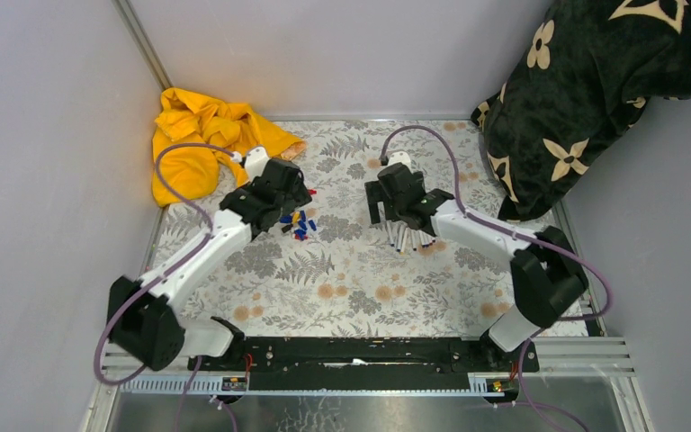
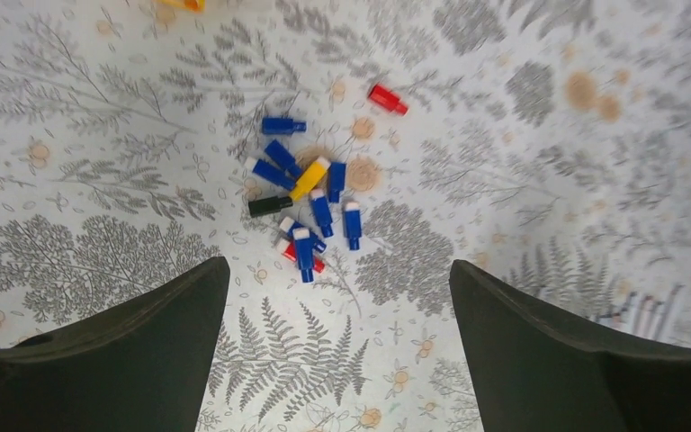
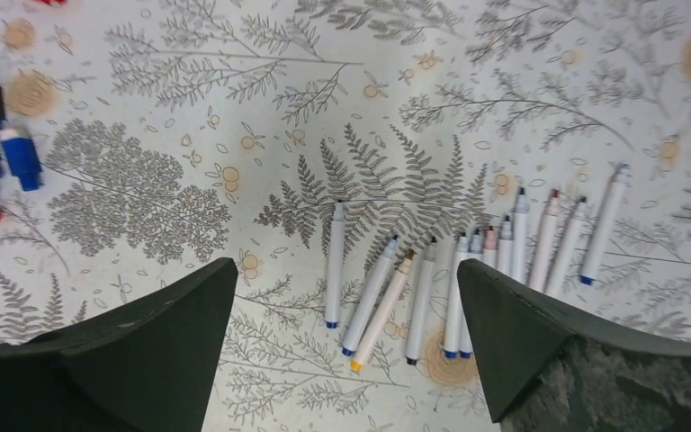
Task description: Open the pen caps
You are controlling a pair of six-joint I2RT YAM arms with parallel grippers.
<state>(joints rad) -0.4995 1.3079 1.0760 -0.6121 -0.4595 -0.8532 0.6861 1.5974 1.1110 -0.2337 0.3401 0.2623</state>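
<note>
Overhead, left claw (image 2: 337, 265) spread above pen caps (image 2: 310, 202), right claw (image 3: 346, 265) spread above pens (image 3: 468, 279), heaps well apart.

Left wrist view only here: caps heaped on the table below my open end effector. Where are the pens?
Observer: The pens lie in a loose row on the table beneath the right end effector.
Operator: Any with a cap on?
Observer: None that I can see; their far ends show bare tips.
Operator: Is the right end effector holding anything?
Observer: No, its jaws stand wide open with nothing between them.
</note>
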